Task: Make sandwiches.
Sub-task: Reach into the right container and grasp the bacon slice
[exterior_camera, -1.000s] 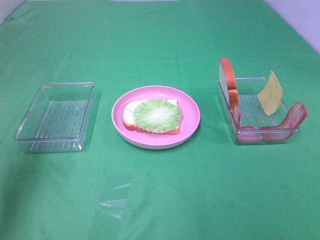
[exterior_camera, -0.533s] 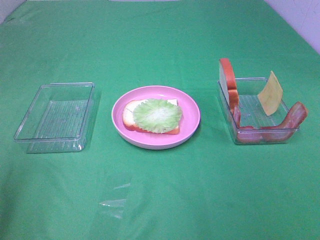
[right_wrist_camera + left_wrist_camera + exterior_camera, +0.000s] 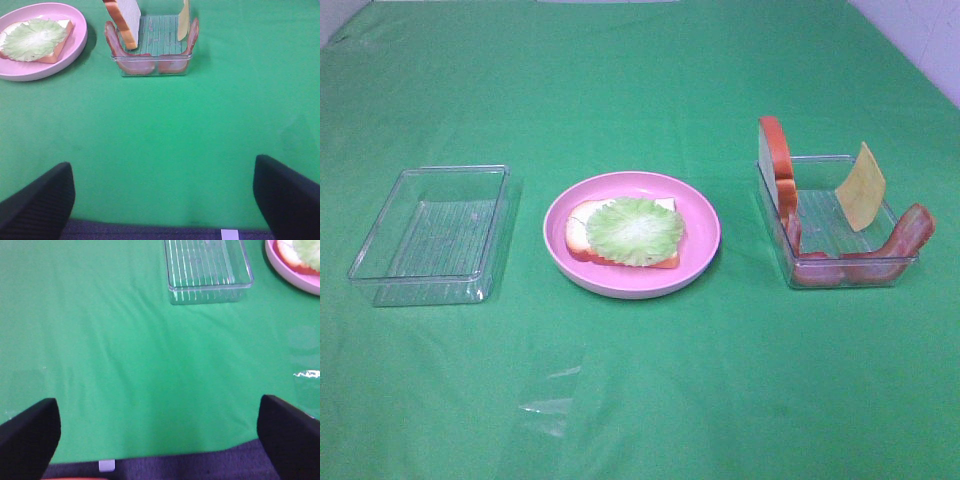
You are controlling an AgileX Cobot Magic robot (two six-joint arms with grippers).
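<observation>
The sandwich on the pink plate [image 3: 706, 226] is one bread slice [image 3: 577, 233] lying flat with a ruffled lettuce leaf [image 3: 634, 229] on top. In the clear tray [image 3: 840, 274] at the right, a second bread slice [image 3: 777, 160] stands on edge. A yellow cheese slice [image 3: 861, 187] and a bacon strip [image 3: 905, 238] lean inside it. Neither gripper appears in the exterior view. My left gripper [image 3: 159, 410] is open over bare cloth near the table's front edge. My right gripper [image 3: 164, 170] is open too, well short of the tray [image 3: 155, 32] and holding nothing.
An empty clear tray [image 3: 430, 235] sits left of the plate and also shows in the left wrist view [image 3: 207, 265]. Green cloth covers the whole table. A faint shiny patch [image 3: 548, 405] lies on the cloth in front of the plate.
</observation>
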